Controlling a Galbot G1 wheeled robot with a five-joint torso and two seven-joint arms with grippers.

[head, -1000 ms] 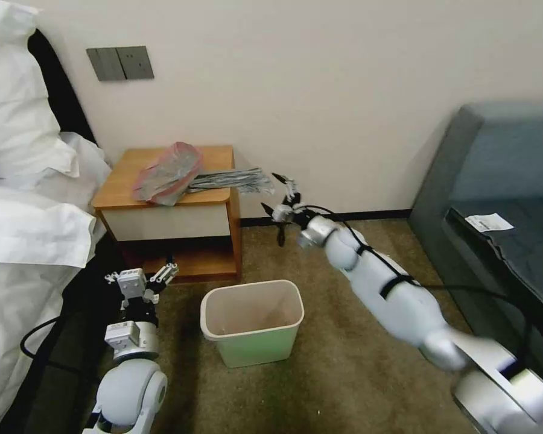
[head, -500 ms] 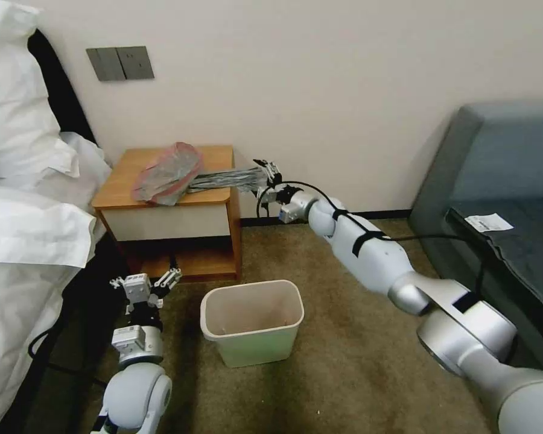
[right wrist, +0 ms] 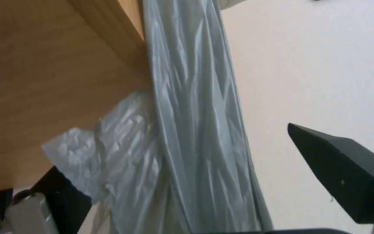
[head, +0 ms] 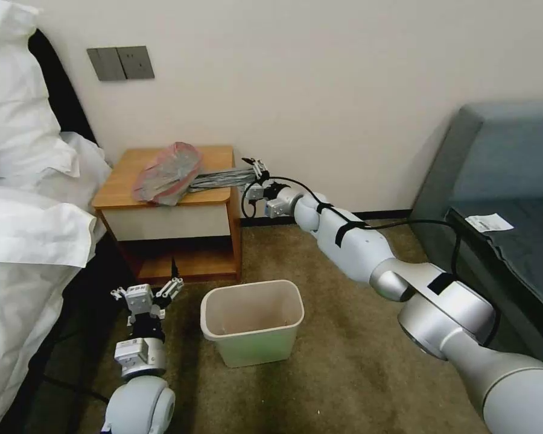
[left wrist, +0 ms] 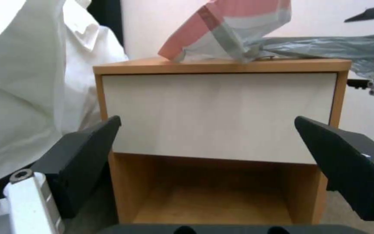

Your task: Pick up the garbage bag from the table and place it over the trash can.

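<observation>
The grey garbage bag [head: 181,172] with a pink mouth band lies on the orange-brown table [head: 127,178], its tail hanging off the table's right edge. My right gripper [head: 254,178] is open at that edge, with the hanging tail [right wrist: 187,130] lying between its two fingers and the table's side [right wrist: 44,81] close by. The cream-green trash can [head: 252,319] stands on the carpet in front of the table. My left gripper [head: 145,294] hovers open low beside the can, facing the table's white drawer front [left wrist: 217,113], with the bag [left wrist: 239,32] seen above it.
A bed with white bedding [head: 24,229] runs along the left, close to the left arm. A grey sofa [head: 501,199] stands at the right. The wall is right behind the table. Open carpet [head: 344,337] lies around the can.
My right arm has reached left toward the table, bringing its open gripper around the bag's hanging tail. My left gripper has drifted slightly lower and nearer.
</observation>
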